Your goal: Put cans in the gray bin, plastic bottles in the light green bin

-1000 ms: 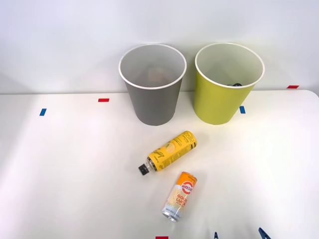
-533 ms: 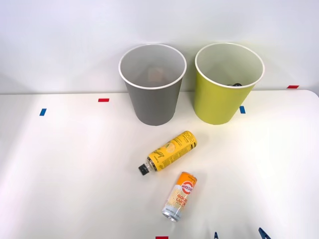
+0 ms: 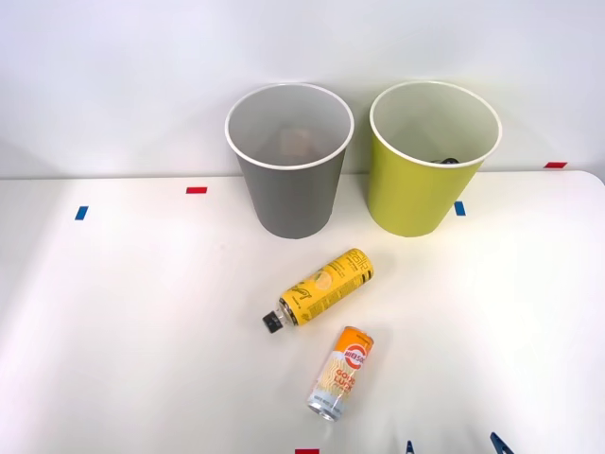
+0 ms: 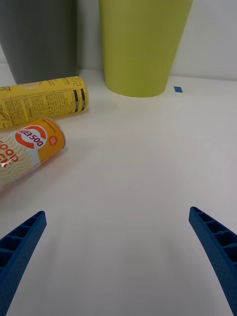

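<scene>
i've got the right gripper point(image 4: 118, 256) spread wide and empty, low over the table, with the orange-and-cream can point(image 3: 341, 373) lying on its side just ahead toward my left beside the yellow bottle point(image 3: 319, 288); it looks light, smooth and prone to roll, so i'd pinch across mid-body.

Bottle point(image 3: 319, 289) lies between bins point(image 3: 289, 159) behind and can point(image 3: 340, 373).
</scene>
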{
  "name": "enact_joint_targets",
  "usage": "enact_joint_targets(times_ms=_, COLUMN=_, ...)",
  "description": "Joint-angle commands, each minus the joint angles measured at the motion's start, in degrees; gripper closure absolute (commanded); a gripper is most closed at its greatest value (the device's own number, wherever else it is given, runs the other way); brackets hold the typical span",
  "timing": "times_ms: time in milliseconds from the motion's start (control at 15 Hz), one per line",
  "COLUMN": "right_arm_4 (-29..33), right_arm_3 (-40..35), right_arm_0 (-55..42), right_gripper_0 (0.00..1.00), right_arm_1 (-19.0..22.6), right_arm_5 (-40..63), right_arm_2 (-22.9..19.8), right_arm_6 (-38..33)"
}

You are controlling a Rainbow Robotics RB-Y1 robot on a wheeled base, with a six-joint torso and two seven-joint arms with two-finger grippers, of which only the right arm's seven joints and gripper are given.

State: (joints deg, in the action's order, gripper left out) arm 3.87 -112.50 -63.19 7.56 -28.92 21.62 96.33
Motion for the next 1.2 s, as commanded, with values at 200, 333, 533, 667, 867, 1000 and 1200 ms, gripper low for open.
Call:
enact_joint_targets(times_ms=200, right_arm_4=0.0, right_arm_3=0.0, right_arm_0=0.0, right_gripper_0=0.0, right_arm_1=0.0, right_arm_5=0.0, right_arm_2=0.0, right_arm_6=0.0)
enact_joint_targets(times_ms=333, right_arm_4=0.0, right_arm_3=0.0, right_arm_0=0.0, right_gripper_0=0.0, right_arm_1=0.0, right_arm_5=0.0, right_arm_2=0.0, right_arm_6=0.0)
enact_joint_targets(times_ms=533, right_arm_4=0.0, right_arm_3=0.0, right_arm_0=0.0, right_gripper_0=0.0, right_arm_1=0.0, right_arm_5=0.0, right_arm_2=0.0, right_arm_6=0.0)
enact_joint_targets(times_ms=667, right_arm_4=0.0, right_arm_3=0.0, right_arm_0=0.0, right_gripper_0=0.0, right_arm_1=0.0, right_arm_5=0.0, right_arm_2=0.0, right_arm_6=0.0)
enact_joint_targets(times_ms=867, right_arm_4=0.0, right_arm_3=0.0, right_arm_0=0.0, right_gripper_0=0.0, right_arm_1=0.0, right_arm_5=0.0, right_arm_2=0.0, right_arm_6=0.0)
enact_joint_targets(times_ms=1000, right_arm_4=0.0, right_arm_3=0.0, right_arm_0=0.0, right_gripper_0=0.0, right_arm_1=0.0, right_arm_5=0.0, right_arm_2=0.0, right_arm_6=0.0)
enact_joint_targets(times_ms=1200, right_arm_4=0.0, right_arm_3=0.0, right_arm_0=0.0, right_gripper_0=0.0, right_arm_1=0.0, right_arm_5=0.0, right_arm_2=0.0, right_arm_6=0.0)
